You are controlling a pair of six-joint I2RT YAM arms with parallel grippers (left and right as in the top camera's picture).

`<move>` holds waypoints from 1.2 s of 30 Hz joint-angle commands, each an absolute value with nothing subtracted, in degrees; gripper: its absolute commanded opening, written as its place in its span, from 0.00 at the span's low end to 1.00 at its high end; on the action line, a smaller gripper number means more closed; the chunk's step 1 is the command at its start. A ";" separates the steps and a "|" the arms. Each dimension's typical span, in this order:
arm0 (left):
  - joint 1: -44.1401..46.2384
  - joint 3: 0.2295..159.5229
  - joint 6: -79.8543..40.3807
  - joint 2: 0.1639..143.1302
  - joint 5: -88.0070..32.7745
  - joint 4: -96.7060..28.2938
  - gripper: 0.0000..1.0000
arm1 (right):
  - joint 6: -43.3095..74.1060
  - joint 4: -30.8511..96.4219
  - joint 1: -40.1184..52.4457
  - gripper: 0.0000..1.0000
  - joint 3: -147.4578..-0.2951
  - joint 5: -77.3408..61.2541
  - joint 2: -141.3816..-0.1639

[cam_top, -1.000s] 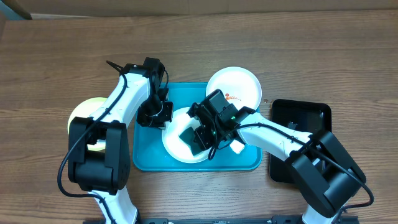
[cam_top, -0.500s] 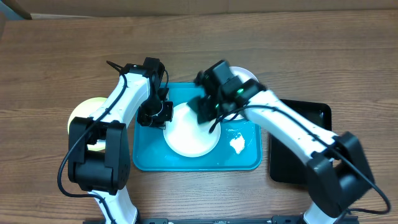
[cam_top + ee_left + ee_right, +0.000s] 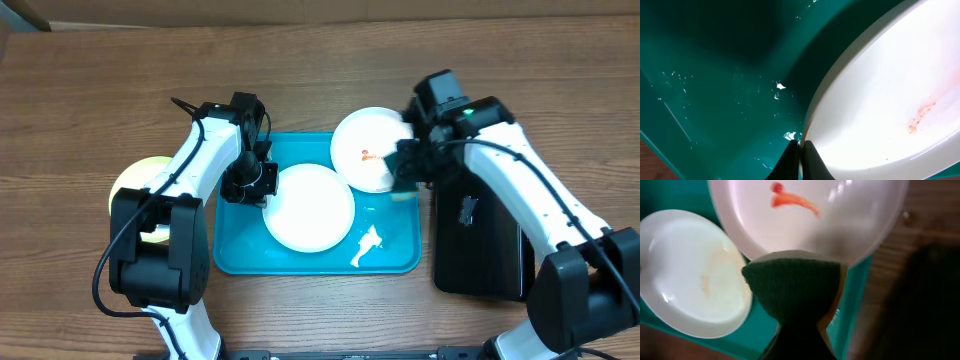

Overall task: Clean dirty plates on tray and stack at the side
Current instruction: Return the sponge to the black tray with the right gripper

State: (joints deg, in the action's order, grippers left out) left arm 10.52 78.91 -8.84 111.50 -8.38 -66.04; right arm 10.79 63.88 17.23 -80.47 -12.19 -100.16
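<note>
— The first plate (image 3: pixel 310 207) at the left claw (image 3: pixel 262 184)?
— White, with faint orange-pink streaks, over a turquoise tray (image 3: pixel 240 250).
— And the second plate (image 3: pixel 810 215) beyond the right claw (image 3: pixel 407 166)?
— White, with an orange-red smear. The sponge (image 3: pixel 795 287) in that claw is dark green, yellow-edged.

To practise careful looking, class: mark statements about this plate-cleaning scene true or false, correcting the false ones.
1. The left hand grips the rim of the round white plate in the turquoise rectangular plastic tray. True.
2. The right hand is empty. False: it holds a dark green sponge.
3. The other round white plate bears an orange-red smear. True.
4. The black rectangular tray sits on the left arm's side. False: it sits on the right arm's side.
</note>
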 commanded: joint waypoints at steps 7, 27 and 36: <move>10.92 79.79 -10.04 111.18 -6.26 -65.98 0.04 | 15.92 69.08 6.33 0.04 -81.19 -6.42 -98.02; 10.94 79.92 -15.49 91.85 8.64 -65.65 0.04 | 16.51 43.27 -2.00 0.04 -54.85 -7.53 -98.04; 10.98 79.92 -15.46 88.55 9.67 -65.76 0.04 | 16.25 28.42 -1.96 0.04 -45.30 -8.54 -97.84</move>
